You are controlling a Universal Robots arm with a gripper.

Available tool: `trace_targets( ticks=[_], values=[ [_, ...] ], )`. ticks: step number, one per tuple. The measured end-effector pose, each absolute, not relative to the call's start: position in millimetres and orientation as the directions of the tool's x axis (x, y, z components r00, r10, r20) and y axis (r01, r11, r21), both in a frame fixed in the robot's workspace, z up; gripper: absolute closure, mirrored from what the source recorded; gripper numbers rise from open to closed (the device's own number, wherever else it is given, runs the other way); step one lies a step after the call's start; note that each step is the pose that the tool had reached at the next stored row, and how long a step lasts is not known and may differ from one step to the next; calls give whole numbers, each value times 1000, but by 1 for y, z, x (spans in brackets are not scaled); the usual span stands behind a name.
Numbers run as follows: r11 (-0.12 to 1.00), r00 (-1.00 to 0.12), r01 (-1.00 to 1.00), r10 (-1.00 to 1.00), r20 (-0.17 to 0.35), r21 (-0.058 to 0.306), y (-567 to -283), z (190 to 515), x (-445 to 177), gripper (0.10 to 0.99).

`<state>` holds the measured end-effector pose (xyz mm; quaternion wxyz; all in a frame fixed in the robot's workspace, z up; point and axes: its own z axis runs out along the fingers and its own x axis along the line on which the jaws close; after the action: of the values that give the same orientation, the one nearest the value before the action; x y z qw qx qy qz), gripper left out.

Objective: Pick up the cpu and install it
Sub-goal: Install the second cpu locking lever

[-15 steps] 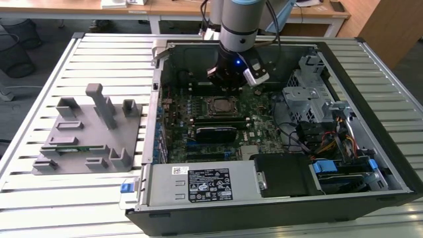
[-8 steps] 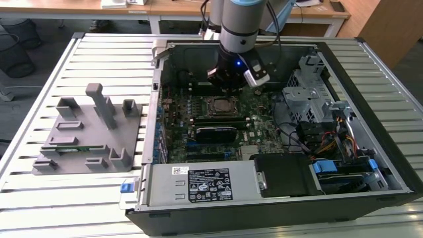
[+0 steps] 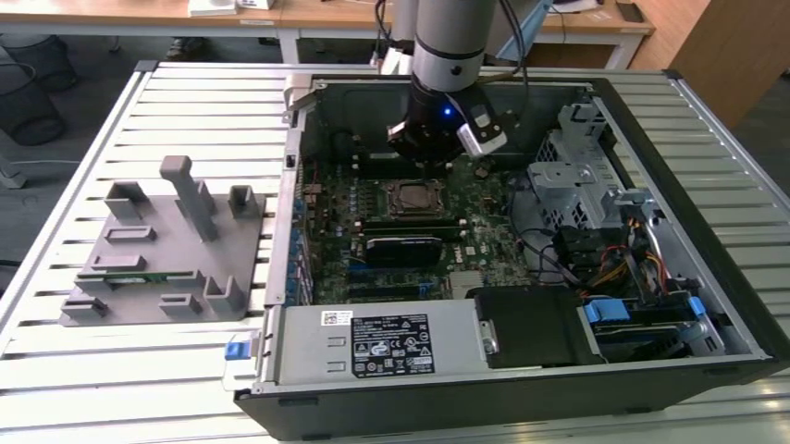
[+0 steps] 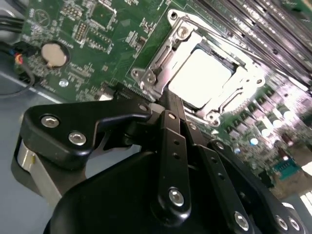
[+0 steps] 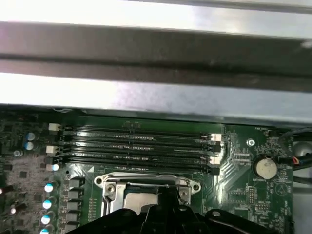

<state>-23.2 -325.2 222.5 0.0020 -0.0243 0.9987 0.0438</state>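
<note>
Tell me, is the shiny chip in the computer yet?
Looks so: the cpu already lies flat inside the socket frame on the green board. The gripper hangs right at the socket's edge, holding nothing that I can see. The frame's cover looks to lie flat around the cpu.

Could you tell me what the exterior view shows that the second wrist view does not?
Exterior view alone: the whole open computer case, the grey fixture block on the slatted table, the power supply and the arm.

Second wrist view alone: the round coin battery and the tool's black linkages close up.

Both: the green motherboard and the socket frame with the cpu seated in it.
</note>
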Motion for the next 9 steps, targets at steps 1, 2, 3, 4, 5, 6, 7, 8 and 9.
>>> trace_targets(
  ticks=[1, 2, 3, 4, 5, 6, 7, 8, 9],
  values=[
    [995, -999, -49, -48, -6, 87, -325, 226, -23, 980],
    [995, -999, -49, -48, -6, 87, -325, 228, -23, 980],
    [995, -999, -49, -48, -6, 87, -325, 228, -23, 980],
    [995, -999, -49, -48, -6, 88, -326, 228, -23, 980],
    [995, -999, -49, -49, -6, 87, -326, 228, -23, 980],
    [995, -999, -49, -48, -6, 87, -328, 228, -23, 980],
    [995, -999, -49, -48, -6, 87, -329, 228, -23, 980],
    [995, -999, -49, -48, -6, 87, -331, 228, -23, 980],
    [995, -999, -49, -48, -6, 87, -333, 228, -23, 980]
  ],
)
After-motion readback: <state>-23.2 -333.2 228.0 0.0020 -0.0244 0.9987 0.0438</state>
